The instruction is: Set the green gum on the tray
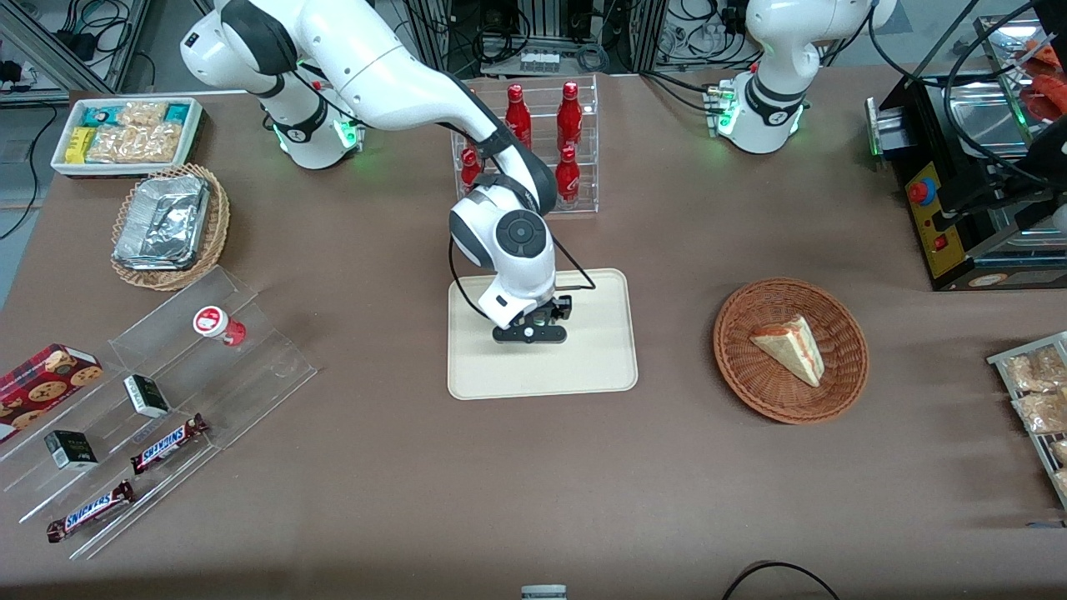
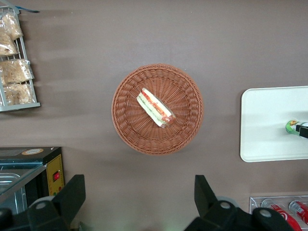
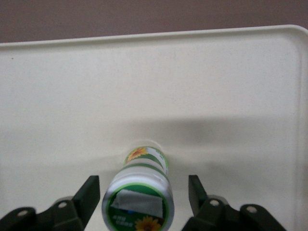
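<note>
The green gum (image 3: pixel 140 193), a white canister with a green-ringed lid, stands upright on the cream tray (image 3: pixel 144 72). My right gripper (image 3: pixel 143 182) is open, with one finger on each side of the canister and a gap at both. In the front view the gripper (image 1: pixel 532 334) hangs low over the middle of the tray (image 1: pixel 583 367) and hides most of the gum. In the left wrist view the gum (image 2: pixel 291 126) shows on the tray (image 2: pixel 269 125) beside the gripper's dark fingers.
A red-labelled canister (image 1: pixel 218 323) stands on clear acrylic steps (image 1: pixel 167 392) with Snickers bars toward the working arm's end. A wicker basket (image 1: pixel 842 383) holding a sandwich lies toward the parked arm's end. A clear rack of red bottles (image 1: pixel 542 142) stands farther from the camera than the tray.
</note>
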Tool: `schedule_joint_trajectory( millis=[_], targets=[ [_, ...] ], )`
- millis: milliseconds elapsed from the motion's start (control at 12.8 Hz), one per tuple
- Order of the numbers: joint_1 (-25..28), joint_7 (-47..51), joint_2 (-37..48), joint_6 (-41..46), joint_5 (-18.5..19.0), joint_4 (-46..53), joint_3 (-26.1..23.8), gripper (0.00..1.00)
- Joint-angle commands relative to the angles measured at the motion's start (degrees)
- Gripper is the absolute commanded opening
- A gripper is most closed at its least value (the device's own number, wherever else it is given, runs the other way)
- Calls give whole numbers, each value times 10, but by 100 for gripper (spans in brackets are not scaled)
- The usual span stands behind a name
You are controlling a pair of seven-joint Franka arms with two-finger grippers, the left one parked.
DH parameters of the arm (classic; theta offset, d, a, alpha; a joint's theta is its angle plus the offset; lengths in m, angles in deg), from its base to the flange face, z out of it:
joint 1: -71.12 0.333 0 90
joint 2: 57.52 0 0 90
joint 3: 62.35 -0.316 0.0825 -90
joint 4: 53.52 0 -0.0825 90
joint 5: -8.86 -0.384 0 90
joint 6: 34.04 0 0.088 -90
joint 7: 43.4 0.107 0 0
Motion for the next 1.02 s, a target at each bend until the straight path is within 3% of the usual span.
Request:
schedule_joint_trajectory(
  millis=[0, 314, 549, 941],
  targets=[
    [7, -6, -13, 1, 19, 23, 5, 100],
    [3, -35, 1, 11, 30, 21, 6, 100],
    [-9, -80, 55, 68, 24, 17, 8, 100],
    [-88, -246, 144, 168, 21, -6, 7, 100]
  ],
)
